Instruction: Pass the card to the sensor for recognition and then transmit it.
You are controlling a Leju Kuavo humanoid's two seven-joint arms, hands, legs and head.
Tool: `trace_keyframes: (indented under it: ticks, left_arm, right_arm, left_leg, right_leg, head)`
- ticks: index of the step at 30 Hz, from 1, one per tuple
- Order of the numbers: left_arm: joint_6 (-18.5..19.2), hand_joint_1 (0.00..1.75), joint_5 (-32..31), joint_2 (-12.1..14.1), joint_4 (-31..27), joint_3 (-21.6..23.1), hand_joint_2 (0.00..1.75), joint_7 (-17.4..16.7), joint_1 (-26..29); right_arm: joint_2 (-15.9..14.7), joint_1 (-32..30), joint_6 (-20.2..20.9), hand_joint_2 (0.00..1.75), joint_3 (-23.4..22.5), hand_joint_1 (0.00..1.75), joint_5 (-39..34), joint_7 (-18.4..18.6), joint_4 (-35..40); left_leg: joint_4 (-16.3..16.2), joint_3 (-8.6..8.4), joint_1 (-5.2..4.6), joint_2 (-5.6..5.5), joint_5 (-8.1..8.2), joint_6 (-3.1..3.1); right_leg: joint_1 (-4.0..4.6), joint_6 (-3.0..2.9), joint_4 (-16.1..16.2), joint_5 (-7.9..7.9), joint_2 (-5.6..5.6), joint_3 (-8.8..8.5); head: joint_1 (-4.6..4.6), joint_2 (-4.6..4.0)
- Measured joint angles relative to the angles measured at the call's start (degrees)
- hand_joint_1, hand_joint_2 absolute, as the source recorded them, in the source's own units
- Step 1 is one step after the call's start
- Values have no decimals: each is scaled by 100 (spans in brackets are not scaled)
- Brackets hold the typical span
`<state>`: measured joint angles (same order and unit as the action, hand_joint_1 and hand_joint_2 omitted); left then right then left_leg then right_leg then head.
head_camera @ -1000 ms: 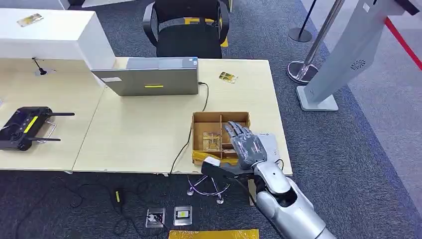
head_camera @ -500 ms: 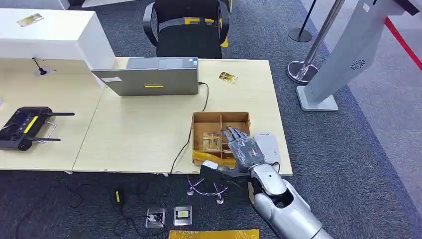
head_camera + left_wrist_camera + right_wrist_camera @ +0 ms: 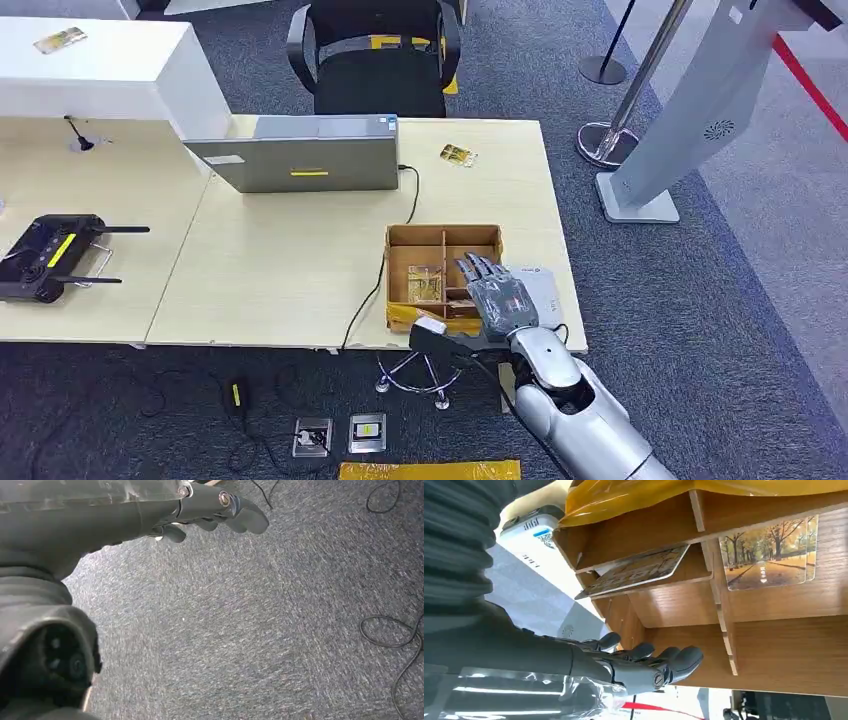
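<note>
A wooden box point(image 3: 443, 238) with compartments sits near the table's front right edge. A card with an autumn tree picture point(image 3: 425, 283) lies flat in one compartment point(image 3: 769, 552). Another card point(image 3: 634, 570) leans tilted in the neighbouring compartment. The white card sensor point(image 3: 538, 289) lies just right of the box point(image 3: 531, 535). My right hand point(image 3: 495, 300) hovers over the box's right side, fingers point(image 3: 649, 662) stretched out and apart, holding nothing. My left hand point(image 3: 210, 515) hangs over grey carpet, fingers loosely extended and empty.
An open laptop point(image 3: 300, 160) stands at the back of the table, its black cable point(image 3: 375, 290) running past the box's left side. A loose card point(image 3: 458, 155) lies behind the box. A black remote controller sits far left. An office chair point(image 3: 375, 55) stands behind the table.
My right hand dipped slightly left and toward the box's front, then shifted back right over its right side. The cards have not moved.
</note>
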<state>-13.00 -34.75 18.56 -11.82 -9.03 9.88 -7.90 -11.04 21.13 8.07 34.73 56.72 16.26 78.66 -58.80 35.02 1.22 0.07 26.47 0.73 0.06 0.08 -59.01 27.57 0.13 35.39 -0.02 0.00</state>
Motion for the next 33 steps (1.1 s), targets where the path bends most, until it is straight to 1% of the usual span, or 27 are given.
trace_keyframes:
  ticks: [11,12,13,14,15,18,32,33]
  left_arm:
    - [-11,0,0,-26,0,0,0,0,0]
    - [-13,0,0,-28,0,0,0,0,0]
    - [-18,0,0,-28,0,0,0,0,0]
    - [-20,0,0,-33,0,0,0,0,0]
    - [-20,0,0,-37,0,0,0,0,0]
    - [-22,0,-2,-46,0,0,0,0,0]
    - [-22,0,-39,-92,0,2,0,0,-1]
    - [-22,0,-39,-96,0,2,0,0,-1]
  right_arm:
    - [-26,4,-7,175,-2,0,-17,-15,-9]
    - [-28,4,-7,175,-2,70,-17,-18,-9]
    - [-30,4,-7,175,-2,164,-28,-24,-9]
    - [-33,4,-7,175,-2,164,-37,-37,-9]
    - [-35,4,-4,175,-2,175,-57,-57,-9]
    - [-37,4,11,175,-2,175,-122,-120,-9]
    - [-39,35,79,175,-2,173,-205,-125,-9]
    - [-39,34,79,175,-2,175,-205,-127,-9]
  left_leg:
    - [0,0,0,0,0,0]
    - [0,0,0,0,0,0]
    - [0,0,0,0,0,0]
    - [0,0,0,0,0,0]
    - [0,0,0,0,0,0]
    - [0,0,0,0,0,0]
    - [0,0,0,0,0,0]
    - [0,0,0,0,0,0]
  right_leg:
    - [0,0,0,0,0,1]
    - [0,0,0,0,0,1]
    - [0,0,0,0,0,0]
    - [0,0,0,0,0,1]
    - [0,0,0,0,0,1]
    - [0,0,0,0,0,0]
    - [0,0,0,0,0,0]
    - [0,0,0,0,0,0]
  head:
    - [-2,0]
    - [0,0]
    - [0,0]
    - [0,0]
    - [0,0]
    - [0,0]
    - [0,0]
    - [0,0]
